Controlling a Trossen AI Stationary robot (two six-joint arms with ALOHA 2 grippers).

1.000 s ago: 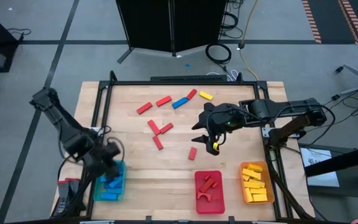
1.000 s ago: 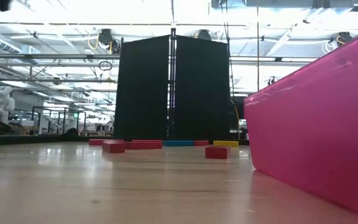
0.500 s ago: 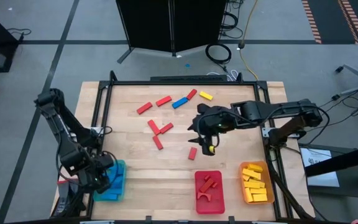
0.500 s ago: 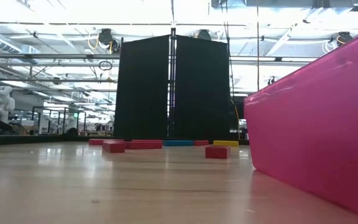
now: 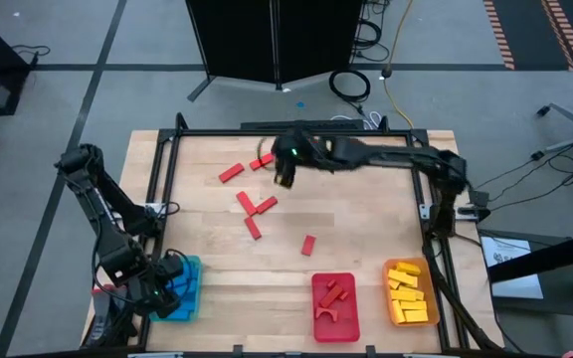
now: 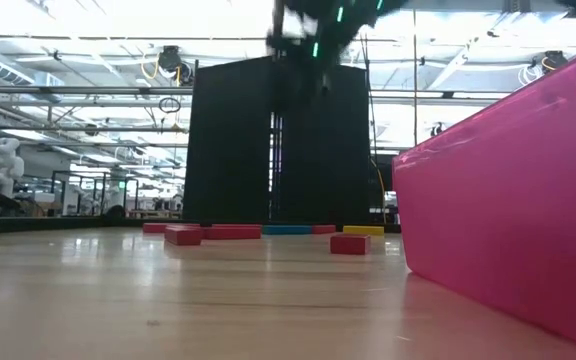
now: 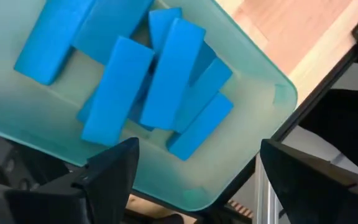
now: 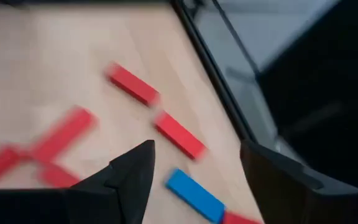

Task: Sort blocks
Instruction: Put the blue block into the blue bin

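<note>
Right end effector (image 5: 285, 171) swung to far blocks (image 5: 231, 173), open, empty; bars lie diagonally.

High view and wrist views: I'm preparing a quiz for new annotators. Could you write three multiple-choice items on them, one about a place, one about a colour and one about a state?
1. Where is the right end effector?
A. Over the orange tray
B. Over the far part of the table
C. Inside the red tray

2. What colour are the blocks in the tray below the left end effector?
A. Red
B. Yellow
C. Blue

3. How are the left end effector's fingers?
A. Shut on a block
B. Open and empty
C. Shut on the tray rim

Key:
1 B: the right end effector hangs by the loose red blocks on the far part of the table.
2 C: only blue blocks lie in the tray.
3 B: the left end effector shows a wide gap with nothing in it.
</note>
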